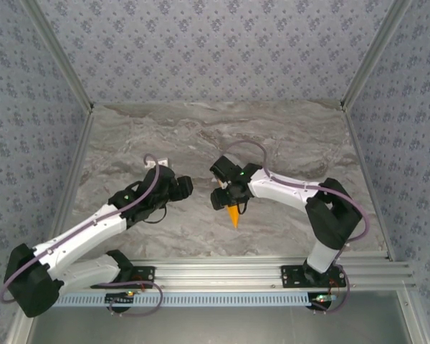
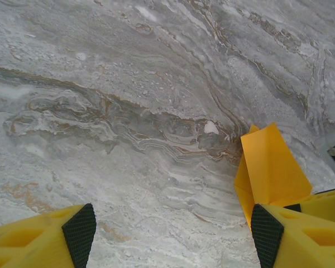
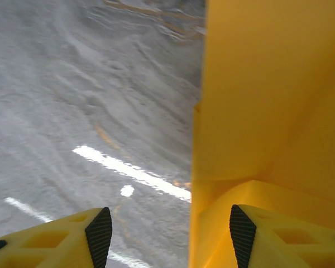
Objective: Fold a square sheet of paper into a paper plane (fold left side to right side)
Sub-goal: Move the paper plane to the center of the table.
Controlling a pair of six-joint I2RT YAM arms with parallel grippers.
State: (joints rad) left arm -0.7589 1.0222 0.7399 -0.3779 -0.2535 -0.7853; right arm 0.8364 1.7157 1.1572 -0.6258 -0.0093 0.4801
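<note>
Left tool [image 2: 172, 229] jaws apart; right tool [image 3: 170, 231] likewise.

A grey marbled tabletop [image 1: 287, 143] lies between flower-patterned walls [image 1: 201, 43], seemingly aluminium rails [image 1: 222, 271] along its near edge.

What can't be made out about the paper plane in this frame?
Top view: the paper plane has its wide end hidden under the right hand.
Left wrist view: its near end is hidden behind a finger of the left hand.
Right wrist view: it is blurred and cut off by the top and right edges; contact with the finger is unclear.
</note>
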